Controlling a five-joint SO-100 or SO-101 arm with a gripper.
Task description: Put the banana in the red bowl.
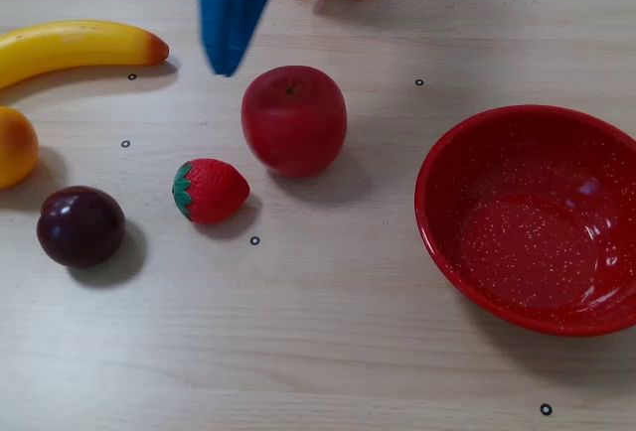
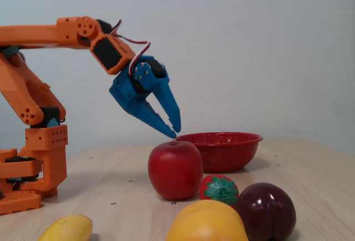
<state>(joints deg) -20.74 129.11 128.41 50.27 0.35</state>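
From the low fixed view, the banana (image 2: 66,229) lies nearest on the bench (image 2: 310,174), beside an orange fruit (image 2: 206,223) and a plum (image 2: 266,210). Behind them sit a strawberry (image 2: 219,189) and an apple (image 2: 175,169). Farther back, the blue tool (image 2: 174,130) hangs in the air above the apple, slightly parted, holding nothing. The red bowl (image 2: 222,151) stands beyond, empty.
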